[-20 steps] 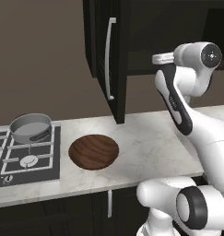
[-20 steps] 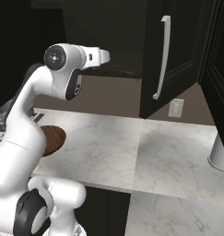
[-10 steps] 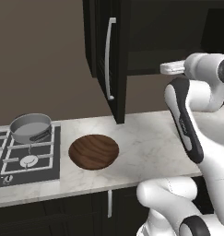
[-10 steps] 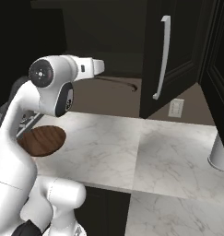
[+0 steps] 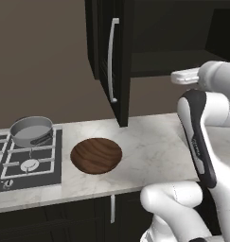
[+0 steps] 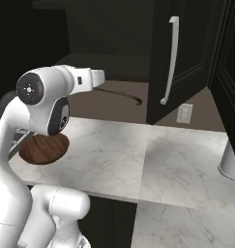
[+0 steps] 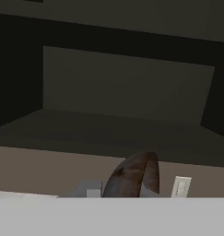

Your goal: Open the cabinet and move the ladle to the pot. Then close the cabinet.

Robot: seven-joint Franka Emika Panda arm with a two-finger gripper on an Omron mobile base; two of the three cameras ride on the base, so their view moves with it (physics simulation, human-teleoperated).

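Note:
The cabinet [image 5: 117, 56] stands open, both doors swung out, with a pale bar handle on the left door and another on the right door [image 6: 173, 58]. Its dark shelf [image 7: 113, 129] lies straight ahead of the hand. My gripper [image 6: 100, 83] hangs in front of the cabinet's opening, above the counter, shut on the ladle [image 6: 121, 95]. The ladle's thin stem juts out to the right in the right base view. Its brown handle end sits low in the hand view, by the gripper [image 7: 120, 191]. The grey pot [image 5: 31, 131] rests on the stove at far left.
A wide brown wooden dish [image 5: 96, 155] lies on the marble counter [image 6: 138, 155] between stove [image 5: 22, 163] and arm. A wall outlet [image 6: 185, 114] sits under the cabinet. A pale grey cylinder [image 6: 231, 160] stands at the counter's right end.
The hand has drawn back and down from the cabinet's opening with the ladle in its grip. The upper arm has swung out toward the cameras. Pot, dish and doors are unmoved.

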